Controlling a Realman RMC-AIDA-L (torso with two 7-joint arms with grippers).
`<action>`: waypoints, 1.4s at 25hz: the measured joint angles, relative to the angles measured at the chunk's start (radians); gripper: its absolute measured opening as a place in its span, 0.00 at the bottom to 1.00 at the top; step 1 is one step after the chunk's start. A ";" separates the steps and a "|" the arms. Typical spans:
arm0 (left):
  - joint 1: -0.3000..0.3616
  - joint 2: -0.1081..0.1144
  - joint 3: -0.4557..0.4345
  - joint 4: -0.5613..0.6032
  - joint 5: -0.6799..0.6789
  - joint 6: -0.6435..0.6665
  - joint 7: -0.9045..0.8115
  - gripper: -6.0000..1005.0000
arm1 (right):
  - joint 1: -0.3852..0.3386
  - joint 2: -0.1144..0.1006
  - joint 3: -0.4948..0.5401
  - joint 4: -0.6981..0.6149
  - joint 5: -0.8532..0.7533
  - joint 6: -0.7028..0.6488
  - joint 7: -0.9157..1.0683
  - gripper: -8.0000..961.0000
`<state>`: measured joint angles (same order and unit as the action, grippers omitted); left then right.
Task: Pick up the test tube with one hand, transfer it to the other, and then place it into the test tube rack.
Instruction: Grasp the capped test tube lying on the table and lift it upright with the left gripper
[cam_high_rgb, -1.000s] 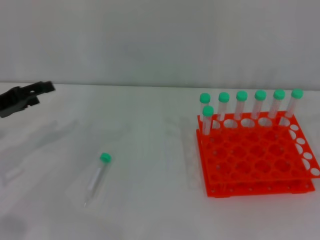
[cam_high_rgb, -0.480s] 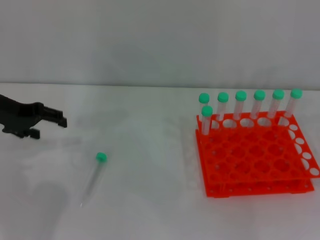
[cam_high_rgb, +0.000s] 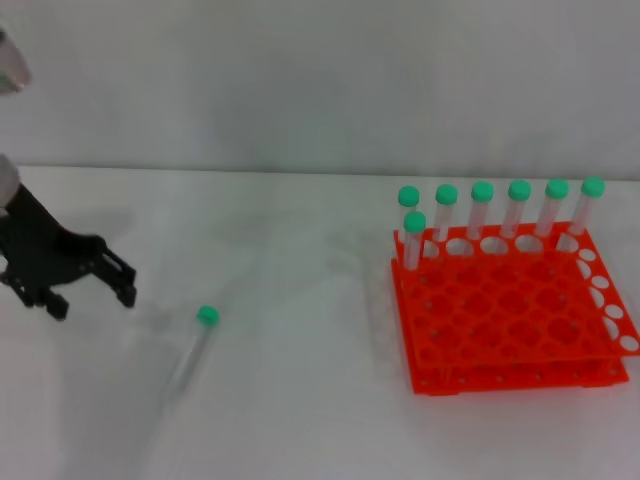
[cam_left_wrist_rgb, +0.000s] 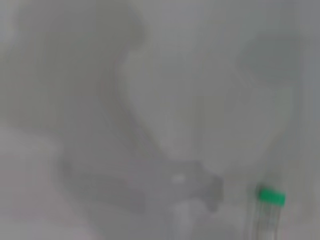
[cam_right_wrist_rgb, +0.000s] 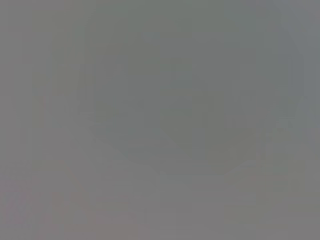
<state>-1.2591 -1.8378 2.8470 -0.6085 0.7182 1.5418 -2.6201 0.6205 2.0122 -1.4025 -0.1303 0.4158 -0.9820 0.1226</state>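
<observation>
Left gripper (cam_high_rgb: 88, 292): black two-finger unit at the left side of the head view, pointing down toward the table. The fingers stand spread apart, with nothing between them.

Left gripper fingers (cam_high_rgb: 124, 282): two dark prongs, one nearer the tube and one farther toward the table's left edge. Both are clear of the tube.

Left arm (cam_high_rgb: 8, 180): pale cylindrical segment rising from the gripper to the upper left corner of the head view.

Test tube (cam_high_rgb: 196, 345): slim clear tube lying flat on the table, just beside the left gripper on the side toward the rack. Its green cap (cam_high_rgb: 207, 316) points away from the robot and its body runs back toward the robot. The left wrist view shows the same tube (cam_left_wrist_rgb: 264, 222), with the green cap (cam_left_wrist_rgb: 271, 196) at its end.

Test tube rack (cam_high_rgb: 510, 315): bright red two-tier rack with a grid of round holes, standing on the right part of the table, well apart from the lying tube.

Racked tubes (cam_high_rgb: 482, 210): seven upright green-capped tubes, six along the far row and one just in front at the rack's left end.

Table (cam_high_rgb: 300, 260): white surface bearing all items.

Right gripper: not seen in any view; the right wrist view shows only uniform grey.
</observation>
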 joint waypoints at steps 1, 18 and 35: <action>-0.009 -0.007 0.000 0.021 0.030 0.000 -0.014 0.88 | 0.000 0.001 0.000 0.000 0.000 0.001 0.000 0.90; 0.005 -0.072 -0.001 0.159 0.107 -0.117 -0.116 0.87 | 0.000 0.009 -0.010 -0.001 0.000 0.005 0.009 0.90; 0.019 -0.074 -0.002 0.216 0.042 -0.183 -0.166 0.86 | 0.009 0.007 -0.013 -0.007 0.000 0.005 0.009 0.89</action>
<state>-1.2398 -1.9113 2.8455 -0.3922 0.7598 1.3587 -2.7863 0.6292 2.0190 -1.4158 -0.1376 0.4157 -0.9768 0.1320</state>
